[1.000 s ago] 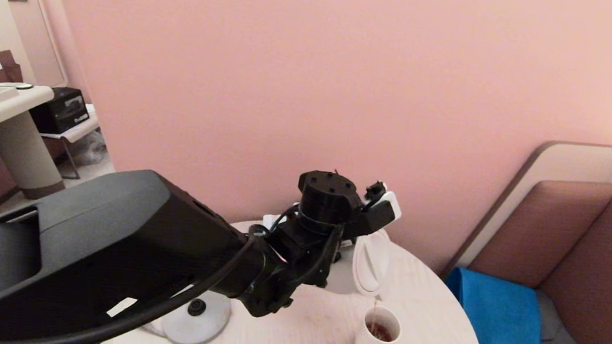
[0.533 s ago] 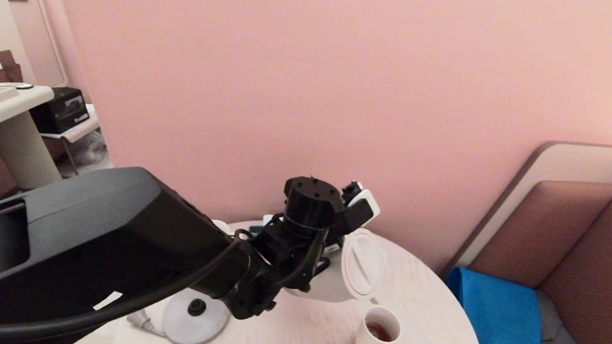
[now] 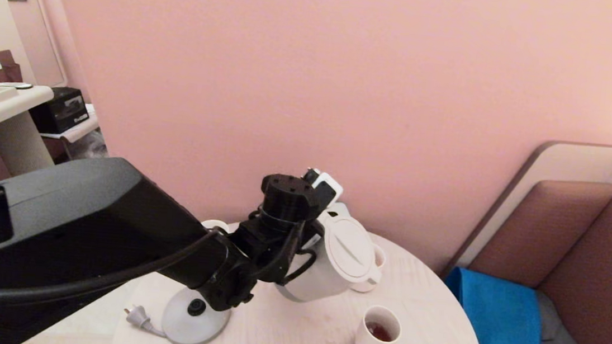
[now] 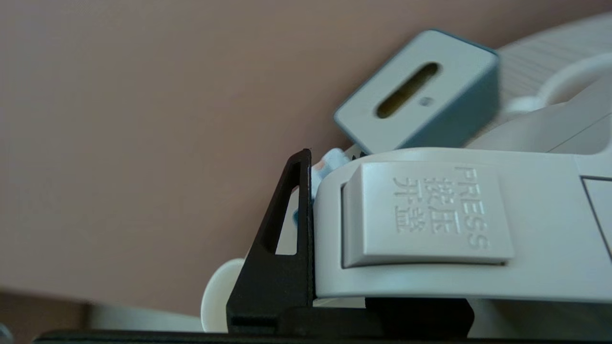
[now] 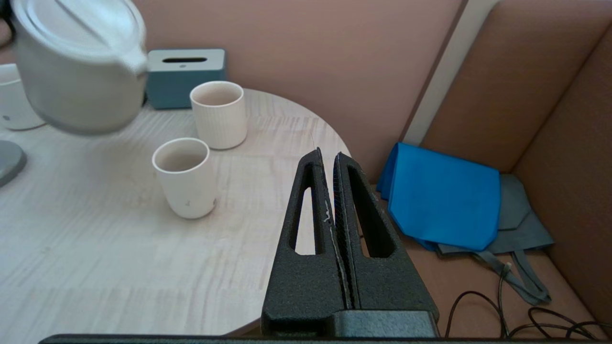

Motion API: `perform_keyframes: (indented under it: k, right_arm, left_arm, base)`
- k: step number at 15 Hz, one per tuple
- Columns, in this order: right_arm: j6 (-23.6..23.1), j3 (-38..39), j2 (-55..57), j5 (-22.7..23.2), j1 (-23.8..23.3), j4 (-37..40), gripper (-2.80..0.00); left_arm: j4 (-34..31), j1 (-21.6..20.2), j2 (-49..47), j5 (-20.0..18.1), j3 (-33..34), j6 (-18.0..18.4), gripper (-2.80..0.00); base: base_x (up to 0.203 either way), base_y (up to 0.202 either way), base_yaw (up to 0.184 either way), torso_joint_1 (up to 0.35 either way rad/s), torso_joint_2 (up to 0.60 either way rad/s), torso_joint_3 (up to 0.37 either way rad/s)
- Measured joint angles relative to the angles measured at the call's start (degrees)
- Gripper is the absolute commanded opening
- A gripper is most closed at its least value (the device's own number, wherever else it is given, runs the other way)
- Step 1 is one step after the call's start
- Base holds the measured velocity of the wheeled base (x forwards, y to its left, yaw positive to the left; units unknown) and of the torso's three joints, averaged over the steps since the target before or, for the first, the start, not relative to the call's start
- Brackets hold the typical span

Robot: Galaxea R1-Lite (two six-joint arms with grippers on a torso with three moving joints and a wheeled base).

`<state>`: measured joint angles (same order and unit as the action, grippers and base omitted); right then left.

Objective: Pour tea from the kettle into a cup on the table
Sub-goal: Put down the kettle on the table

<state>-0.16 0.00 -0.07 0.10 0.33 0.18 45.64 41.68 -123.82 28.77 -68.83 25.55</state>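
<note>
My left gripper (image 3: 309,226) is shut on the loop handle of the white kettle (image 3: 331,259) and holds it in the air, slightly tilted, left of the cup and higher. In the left wrist view one black finger (image 4: 282,248) presses against the handle (image 4: 430,277); the other finger is hidden behind it. The small white cup (image 3: 378,328) stands on the round pale table (image 3: 435,342) with dark tea (image 3: 379,331) in it. No tea runs from the spout. My right gripper (image 5: 327,155) is shut and empty, off the table's right edge, with the cup (image 5: 184,177) ahead of it.
The kettle's round base (image 3: 195,318) and its plug (image 3: 137,316) lie at the table's left front. A ribbed white cup (image 5: 219,113) and a blue-grey tissue box (image 5: 184,76) stand behind the cup. A blue bag (image 3: 495,308) lies on the brown sofa at the right.
A second ago the kettle was tipped over the cup with a thin stream of tea falling in. It has since rolled back toward upright and moved left, and the stream has stopped.
</note>
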Motion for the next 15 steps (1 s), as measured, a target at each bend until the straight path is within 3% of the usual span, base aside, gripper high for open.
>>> perform_keyframes:
  k: [4, 12, 13, 15]
  right_arm:
    - [0.02, 0.0, 0.0, -0.02, 0.0, 0.0, -2.8]
    - [0.0, 0.0, 0.0, -0.02, 0.0, -0.01, -2.8]
    - [0.0, 0.0, 0.0, -0.02, -0.02, 0.0, -2.8]
    - [0.0, 0.0, 0.0, -0.02, -0.02, -0.02, -2.8]
  left_arm:
    - [-0.06, -3.55, 4.85, -0.31, 5.02, -10.46, -2.8]
    - [0.35, -8.99, 18.36, -2.39, 23.98, -35.49, -2.8]
    - [0.48, -9.88, 19.78, -2.6, 25.65, -38.1, -2.8]
    - [0.86, -11.94, 21.64, -2.82, 28.91, -39.88, -2.8]
  base:
    - [0.0, 0.0, 0.0, 0.0, 0.0, 0.0]
    - [0.0, 0.0, 0.0, 0.0, 0.0, 0.0]
    - [0.0, 0.0, 0.0, 0.0, 0.0, 0.0]
    - [0.0, 0.0, 0.0, 0.0, 0.0, 0.0]
